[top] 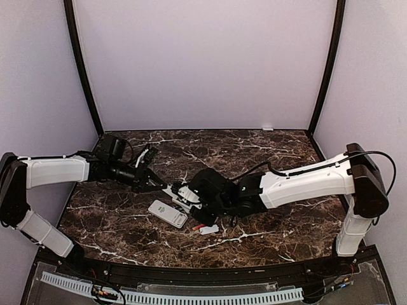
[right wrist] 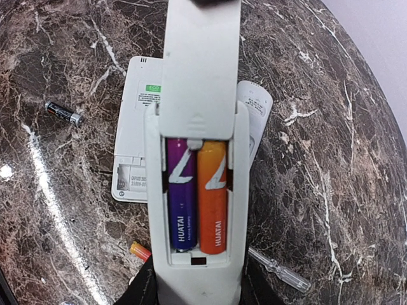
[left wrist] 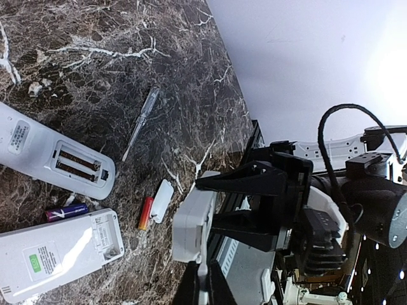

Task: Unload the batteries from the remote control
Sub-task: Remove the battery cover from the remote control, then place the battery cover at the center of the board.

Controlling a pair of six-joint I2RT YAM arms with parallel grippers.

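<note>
Clamped in the right gripper [right wrist: 197, 289]: a white remote control [right wrist: 154, 190], back facing up, squeezed at both long edges near its 6 o'clock end in the right wrist view. Inside the open bay, side by side: a purple battery [right wrist: 180, 203] toward 9 o'clock and an orange battery [right wrist: 213, 203] toward 3 o'clock. Sitting partway off toward 12 o'clock, overlapping the bay's top edge: the battery cover [right wrist: 201, 63]. Pinched on that cover's far end, jaws fully closed: the left gripper [left wrist: 202, 289].

Flat on the marble table [top: 273, 146] beneath: an opened remote [left wrist: 60, 159] with a bare bay, and a green-labelled remote [left wrist: 57, 254]. Between those two in the left wrist view: a bluish-purple battery [left wrist: 67, 211]. At 3 o'clock of them: a red battery [left wrist: 146, 213] just beside a loose white cover [left wrist: 162, 200]. At 12 o'clock of that pair: a clear-handled screwdriver [left wrist: 140, 124]. At 9 o'clock of the held remote in the right wrist view, well apart: a black battery [right wrist: 63, 113].
</note>
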